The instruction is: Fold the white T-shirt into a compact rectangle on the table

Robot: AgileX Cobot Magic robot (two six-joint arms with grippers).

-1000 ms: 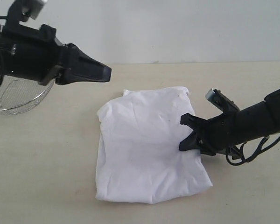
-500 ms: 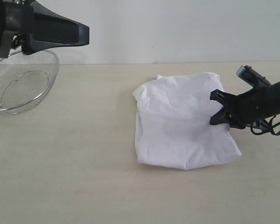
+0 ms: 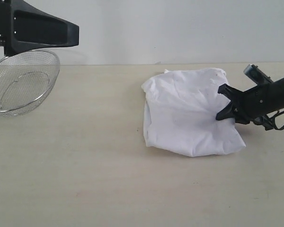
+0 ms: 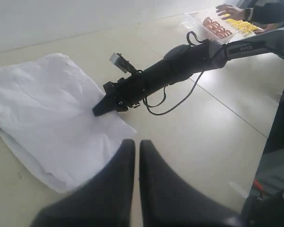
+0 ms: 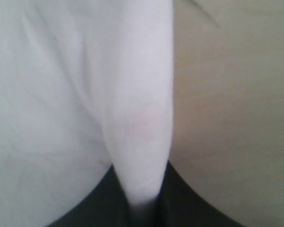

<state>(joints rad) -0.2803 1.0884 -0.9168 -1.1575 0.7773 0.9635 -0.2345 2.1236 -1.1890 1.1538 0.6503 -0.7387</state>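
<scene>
Right end effector (image 3: 226,102), clamped on right edge of folded white T-shirt (image 3: 187,111), has dragged it rightward across desk (image 3: 85,165); left end effector (image 3: 71,34) closed, empty, raised far left. I judge folding nearly done.

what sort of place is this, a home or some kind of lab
Most likely a robotics lab or test workspace, not a home: two black robot arms, left and right, work over a wide table by a plain wall, and a person's hand reaches over a clear tray nearby.
</scene>
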